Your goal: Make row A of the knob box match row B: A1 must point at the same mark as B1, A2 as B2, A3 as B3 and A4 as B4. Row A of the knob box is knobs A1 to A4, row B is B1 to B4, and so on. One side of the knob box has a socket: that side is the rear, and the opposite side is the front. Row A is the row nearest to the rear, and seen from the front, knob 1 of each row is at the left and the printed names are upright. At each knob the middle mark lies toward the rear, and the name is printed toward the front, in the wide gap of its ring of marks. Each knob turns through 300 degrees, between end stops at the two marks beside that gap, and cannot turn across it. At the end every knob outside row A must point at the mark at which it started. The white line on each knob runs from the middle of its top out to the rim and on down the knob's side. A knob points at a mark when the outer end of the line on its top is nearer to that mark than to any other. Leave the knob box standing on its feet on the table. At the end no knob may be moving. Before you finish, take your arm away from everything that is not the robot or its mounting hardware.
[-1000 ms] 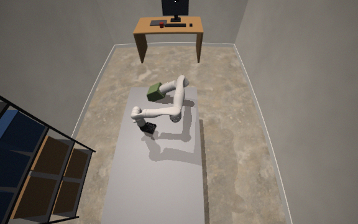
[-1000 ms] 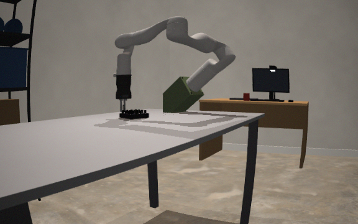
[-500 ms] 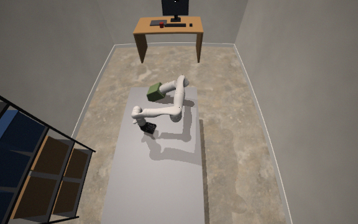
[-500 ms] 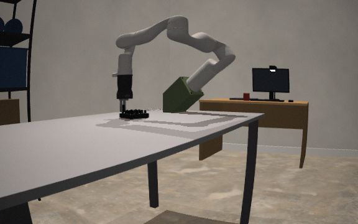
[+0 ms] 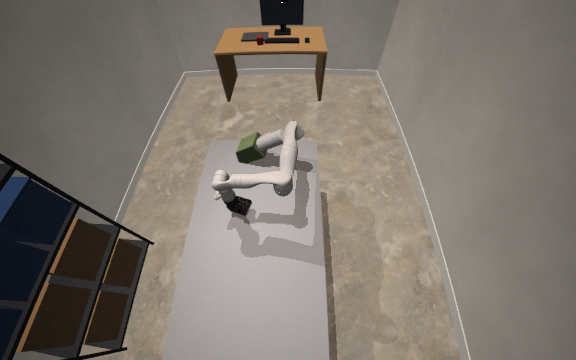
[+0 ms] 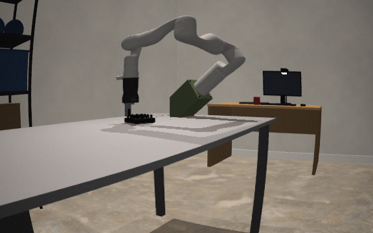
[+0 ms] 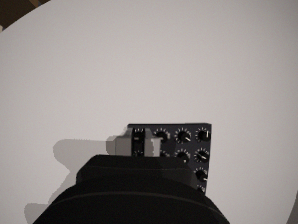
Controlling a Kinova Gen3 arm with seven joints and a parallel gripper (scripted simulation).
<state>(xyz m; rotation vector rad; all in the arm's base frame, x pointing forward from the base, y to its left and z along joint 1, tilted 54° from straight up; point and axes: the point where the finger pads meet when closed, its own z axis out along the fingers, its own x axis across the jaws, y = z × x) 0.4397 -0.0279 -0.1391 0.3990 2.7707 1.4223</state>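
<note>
Gripper (image 7: pixel 148 144) clamped on corner knob (image 7: pixel 139 141)

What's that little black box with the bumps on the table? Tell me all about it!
The knob box is small, flat, square and black, looking like plastic. Rows of little round black knobs stick up from its top. It sits level on the grey table, near the arm's green base. The gripper reaches straight down at one corner, its fingers closed around a knob there.
</note>
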